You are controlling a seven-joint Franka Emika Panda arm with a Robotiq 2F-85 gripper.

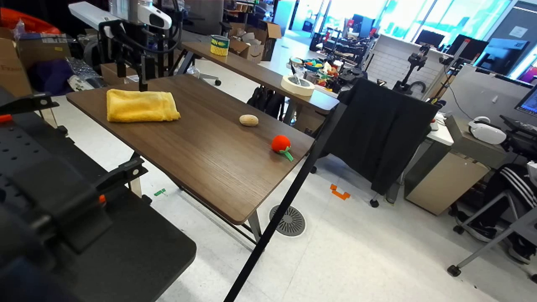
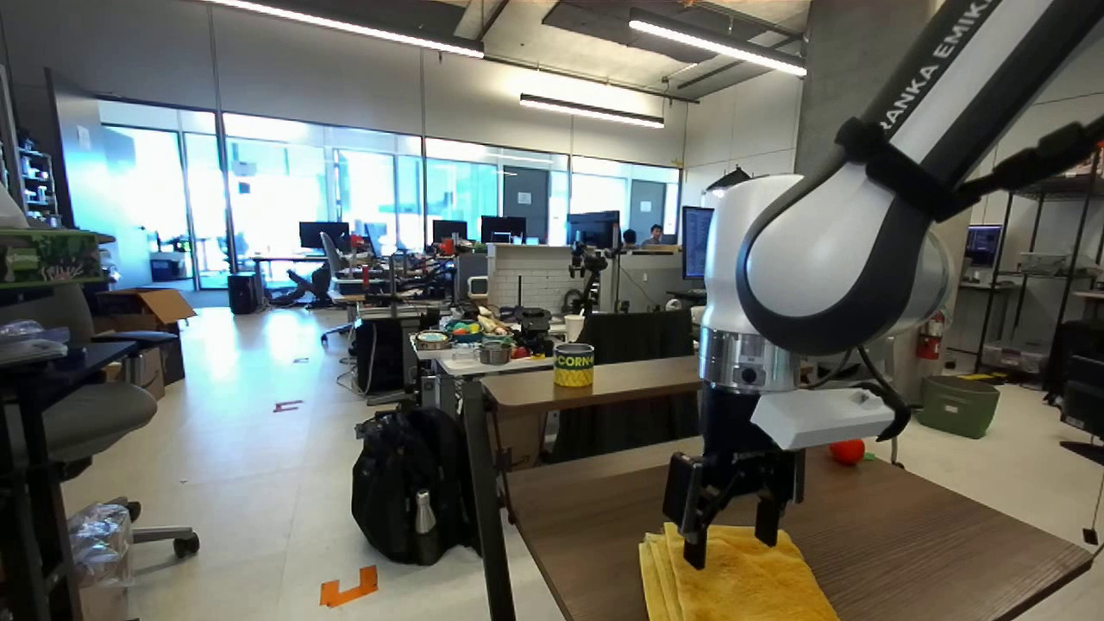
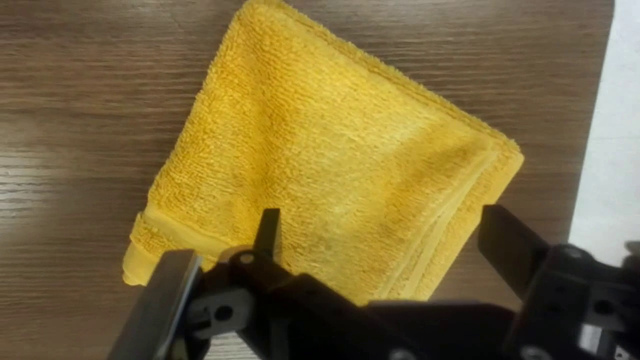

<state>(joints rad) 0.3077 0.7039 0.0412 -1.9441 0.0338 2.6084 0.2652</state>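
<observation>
Yellow towel (image 3: 330,150), one; spread fingers (image 2: 695,550), two

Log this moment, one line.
gripper: open, over yellow towel, contact unclear | towel: folded, on table | also there: tan oval item, red round item

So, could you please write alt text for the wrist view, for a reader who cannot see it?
A folded yellow terry-cloth towel lies on a brown wood-grain table, seen from above. A black two-fingered gripper juts in from the bottom edge, its jaws open and holding nothing, spread across the towel's lower part. Pale floor shows along the right edge.
</observation>
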